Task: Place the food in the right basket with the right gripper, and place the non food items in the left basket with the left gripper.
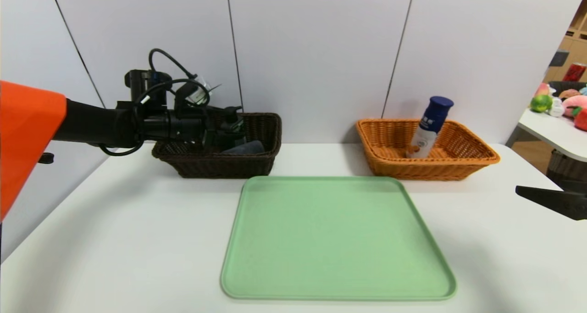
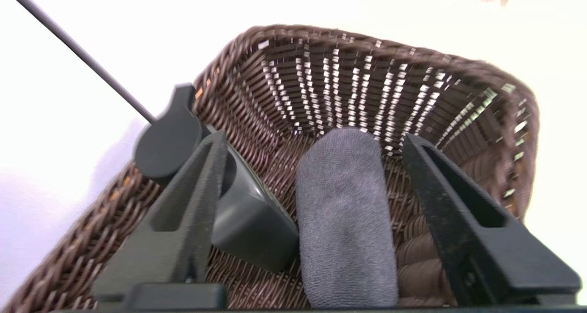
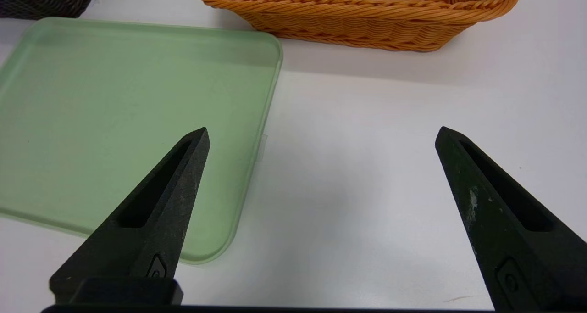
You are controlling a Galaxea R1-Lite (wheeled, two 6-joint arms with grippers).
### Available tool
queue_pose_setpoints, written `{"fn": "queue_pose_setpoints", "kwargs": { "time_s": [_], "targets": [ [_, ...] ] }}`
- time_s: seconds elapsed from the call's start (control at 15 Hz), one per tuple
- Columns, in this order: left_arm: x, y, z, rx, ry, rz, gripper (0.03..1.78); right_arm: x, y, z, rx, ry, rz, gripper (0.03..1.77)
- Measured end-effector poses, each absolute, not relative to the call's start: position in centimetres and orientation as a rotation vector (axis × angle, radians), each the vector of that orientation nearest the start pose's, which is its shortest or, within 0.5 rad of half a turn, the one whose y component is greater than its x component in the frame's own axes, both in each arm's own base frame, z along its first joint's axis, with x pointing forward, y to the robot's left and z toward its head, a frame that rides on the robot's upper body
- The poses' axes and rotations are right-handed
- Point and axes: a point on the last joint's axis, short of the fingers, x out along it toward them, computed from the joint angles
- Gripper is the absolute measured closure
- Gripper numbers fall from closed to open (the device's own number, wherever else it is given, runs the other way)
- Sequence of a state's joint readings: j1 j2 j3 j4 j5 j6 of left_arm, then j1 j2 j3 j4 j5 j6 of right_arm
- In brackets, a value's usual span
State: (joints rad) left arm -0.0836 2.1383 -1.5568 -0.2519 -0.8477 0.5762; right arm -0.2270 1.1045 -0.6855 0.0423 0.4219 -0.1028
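Note:
The dark brown left basket (image 1: pixel 261 166) holds a rolled grey towel (image 1: pixel 245 148) and a dark pump bottle. My left gripper (image 1: pixel 231 134) reaches into this basket. In the left wrist view the left gripper (image 2: pixel 312 137) is open, and the towel (image 2: pixel 344 212) lies loose on the wicker between the fingers, with a gap on each side. The orange right basket (image 1: pixel 477 159) holds a white bottle with a blue cap (image 1: pixel 431 125), leaning. My right gripper (image 3: pixel 322 130) is open and empty, low over the white table beside the tray.
A green tray (image 1: pixel 335 239) with nothing on it lies at the table's middle front; its corner (image 3: pixel 229 239) is near my right gripper. Both baskets stand at the back by the wall. A side table with plush fruit (image 1: pixel 568 104) is at the far right.

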Motion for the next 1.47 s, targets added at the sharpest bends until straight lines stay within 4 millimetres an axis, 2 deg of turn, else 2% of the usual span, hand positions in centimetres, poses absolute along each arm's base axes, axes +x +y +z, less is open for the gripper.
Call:
{"fn": "queue_pose_setpoints", "kwargs": {
  "time_s": [0.27,0.53,0.8,1.0,1.2,1.47],
  "targets": [
    [41.9,-5.2,21.0,0.355,0.045,-0.994,0.3,14.3,-2.4,22.1,0.048,0.426,0.213,0.1],
    [38.2,-5.0,23.5,0.263,0.093,-0.995,0.22,14.1,-2.3,22.3,0.043,0.415,0.214,0.1],
    [32.4,-4.6,26.2,0.108,0.155,-0.977,0.17,13.5,-2.1,22.3,0.039,0.407,0.223,0.1],
    [27.4,-4.1,27.4,0.059,0.188,-0.938,0.15,12.8,-1.8,22.2,0.043,0.398,0.254,0.1],
    [22.2,-3.4,27.5,0.05,0.261,-0.816,0.14,11.9,-1.6,22.0,0.04,0.385,0.264,0.1],
    [16.7,-2.5,26.6,0.062,0.43,-0.573,0.14,10.2,-1.3,21.8,0.026,0.35,0.256,0.1]
  ]
}}
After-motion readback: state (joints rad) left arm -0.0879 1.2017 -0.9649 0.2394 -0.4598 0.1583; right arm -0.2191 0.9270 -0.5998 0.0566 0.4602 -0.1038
